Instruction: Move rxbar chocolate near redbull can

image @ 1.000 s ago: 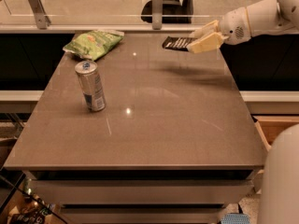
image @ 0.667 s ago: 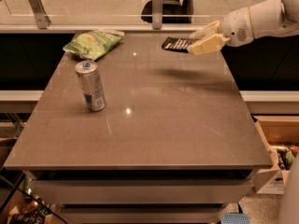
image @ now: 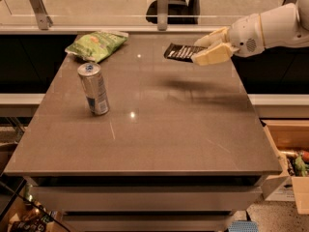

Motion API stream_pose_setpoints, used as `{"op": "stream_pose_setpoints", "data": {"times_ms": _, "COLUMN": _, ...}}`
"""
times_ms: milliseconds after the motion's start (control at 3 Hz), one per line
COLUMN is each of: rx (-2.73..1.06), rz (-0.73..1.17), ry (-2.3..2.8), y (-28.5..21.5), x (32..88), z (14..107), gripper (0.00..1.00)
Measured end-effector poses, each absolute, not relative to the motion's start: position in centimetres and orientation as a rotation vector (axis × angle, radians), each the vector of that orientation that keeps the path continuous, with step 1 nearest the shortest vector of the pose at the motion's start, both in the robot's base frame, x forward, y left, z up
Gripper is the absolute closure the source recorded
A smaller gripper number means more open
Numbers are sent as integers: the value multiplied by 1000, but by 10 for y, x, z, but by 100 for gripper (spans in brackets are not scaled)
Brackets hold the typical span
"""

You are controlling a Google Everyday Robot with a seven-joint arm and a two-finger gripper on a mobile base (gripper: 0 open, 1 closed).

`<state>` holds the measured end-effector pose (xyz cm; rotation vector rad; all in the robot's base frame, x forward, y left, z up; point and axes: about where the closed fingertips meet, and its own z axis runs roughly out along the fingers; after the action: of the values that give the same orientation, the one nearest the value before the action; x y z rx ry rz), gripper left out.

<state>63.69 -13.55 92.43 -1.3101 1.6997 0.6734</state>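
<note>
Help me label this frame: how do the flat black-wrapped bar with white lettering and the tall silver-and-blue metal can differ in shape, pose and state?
The flat, black-wrapped rxbar chocolate is a thin rectangle; the silver-and-blue redbull can is a slim cylinder. The bar lies roughly level; the can stands upright. The gripper holds the bar above the table's far right; the can rests free at left. Both are over one table.

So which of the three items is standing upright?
The redbull can, left on the table. The green chip bag lies flat behind it, and the rxbar chocolate is held flat in the pincer at the far right.
</note>
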Motion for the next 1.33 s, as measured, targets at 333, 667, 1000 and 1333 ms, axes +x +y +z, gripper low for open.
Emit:
{"op": "stream_pose_setpoints", "data": {"times_ms": 333, "rx": -1325, "rz": 668, "ry": 1684, "y": -125, "x": 617, "z": 923, "gripper": 100}}
{"op": "stream_pose_setpoints", "data": {"times_ms": 667, "rx": -1342, "rz": 668, "ry": 1671, "y": -113, "x": 600, "z": 921, "gripper": 100}}
{"op": "stream_pose_setpoints", "data": {"times_ms": 1000, "rx": -1351, "rz": 676, "ry": 1664, "y": -103, "x": 584, "z": 914, "gripper": 100}}
{"op": "stream_pose_setpoints", "data": {"times_ms": 1333, "rx": -1351, "rz": 688, "ry": 1658, "y": -92, "x": 566, "z": 905, "gripper": 100}}
